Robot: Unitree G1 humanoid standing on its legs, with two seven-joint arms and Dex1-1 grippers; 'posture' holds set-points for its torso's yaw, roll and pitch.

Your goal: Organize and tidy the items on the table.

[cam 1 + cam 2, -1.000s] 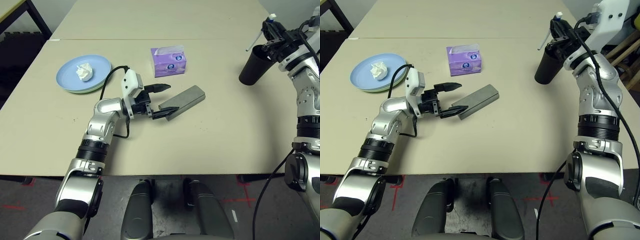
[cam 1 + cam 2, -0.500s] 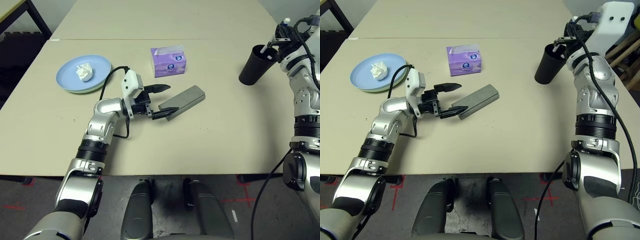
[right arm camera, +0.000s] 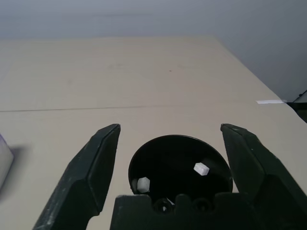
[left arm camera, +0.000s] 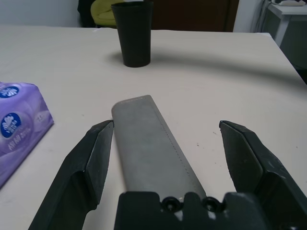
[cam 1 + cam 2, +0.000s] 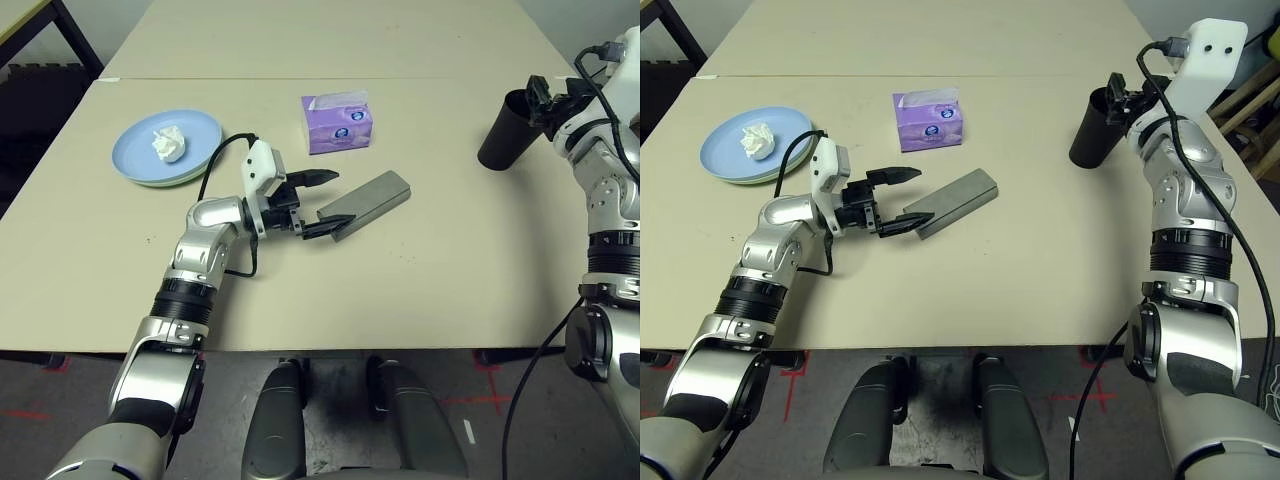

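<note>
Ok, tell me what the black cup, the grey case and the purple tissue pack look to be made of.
Black cup: probably plastic, going by its matte, uniform, thin wall with a soft sheen.
Grey case: likely fabric or leatherette over a stiff shell; it has a dull textured surface and a stitched seam along its edge.
Purple tissue pack: soft plastic film, glossy and slightly crinkled, with printed labels.

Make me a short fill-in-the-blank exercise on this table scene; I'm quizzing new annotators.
1. The crumpled white tissue wad lies on the pale blue ___.
2. The left gripper, fingers apart, straddles one end of the grey ___.
3. The right gripper stands open above the black ___.
4. The tissue box is ___ in colour.

Missing words: plate; glasses case; cup; purple
</note>
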